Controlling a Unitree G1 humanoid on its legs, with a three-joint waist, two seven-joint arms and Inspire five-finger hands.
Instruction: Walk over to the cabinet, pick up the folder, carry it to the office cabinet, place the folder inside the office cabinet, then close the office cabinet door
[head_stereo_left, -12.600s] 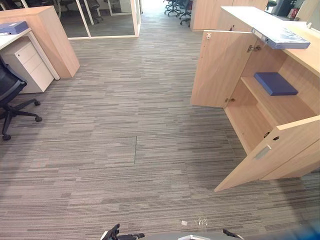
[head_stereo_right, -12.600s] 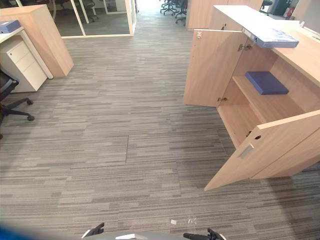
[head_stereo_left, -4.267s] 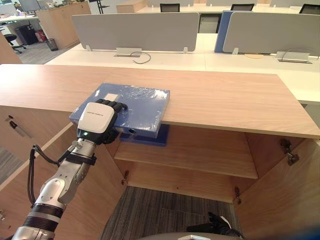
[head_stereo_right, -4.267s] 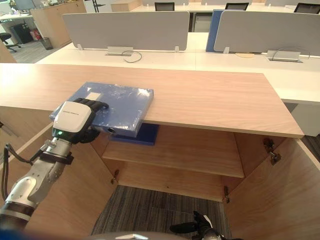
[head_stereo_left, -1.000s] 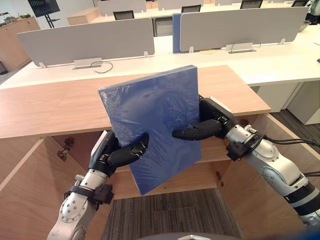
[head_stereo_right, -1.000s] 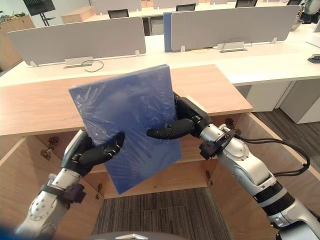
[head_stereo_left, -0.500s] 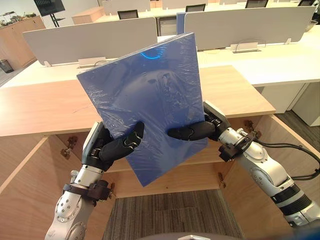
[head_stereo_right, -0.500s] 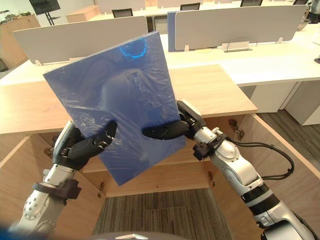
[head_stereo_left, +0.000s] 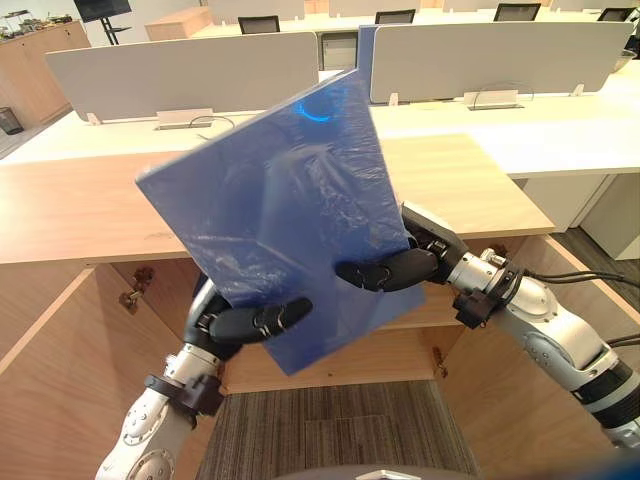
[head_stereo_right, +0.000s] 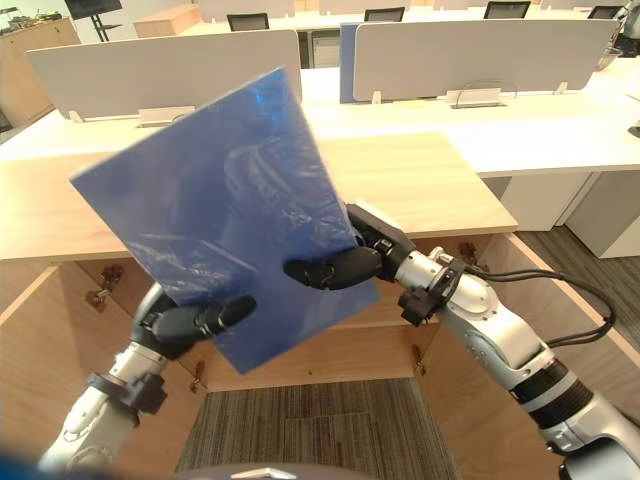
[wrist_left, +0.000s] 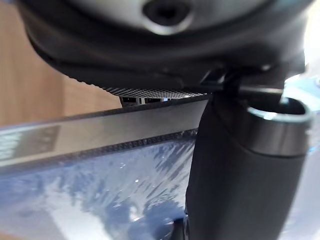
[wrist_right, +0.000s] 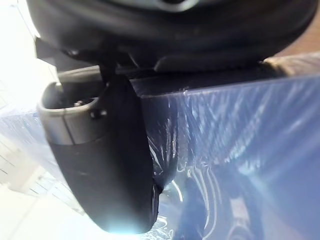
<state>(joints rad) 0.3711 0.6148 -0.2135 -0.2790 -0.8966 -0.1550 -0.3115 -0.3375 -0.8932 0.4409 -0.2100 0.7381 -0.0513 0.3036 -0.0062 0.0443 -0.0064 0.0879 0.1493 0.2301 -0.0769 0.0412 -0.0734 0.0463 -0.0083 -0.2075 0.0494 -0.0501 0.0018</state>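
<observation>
I hold the blue plastic-wrapped folder (head_stereo_left: 290, 200) upright and tilted in the air in front of the wooden office cabinet (head_stereo_left: 80, 210). My right hand (head_stereo_left: 400, 268) grips its right edge, with the thumb (wrist_right: 110, 170) curled across the front face and the fingers behind. My left hand (head_stereo_left: 235, 322) is at the folder's lower left corner. Its thumb (wrist_left: 240, 190) lies along the front face (wrist_left: 100, 195) and the rest of the hand is hidden behind the folder. The folder hides much of the cabinet's opening.
Below the folder the cabinet stands open, with a door (head_stereo_left: 40, 400) swung out at the left and another (head_stereo_right: 520, 340) at the right. Its inner shelf (head_stereo_left: 420, 312) shows past the folder. White desks with grey divider screens (head_stereo_left: 190, 75) stand behind the cabinet.
The folder has tipped further, its top swinging left. My left hand has slid down to the lower corner. My right hand has kept its place on the right edge.
</observation>
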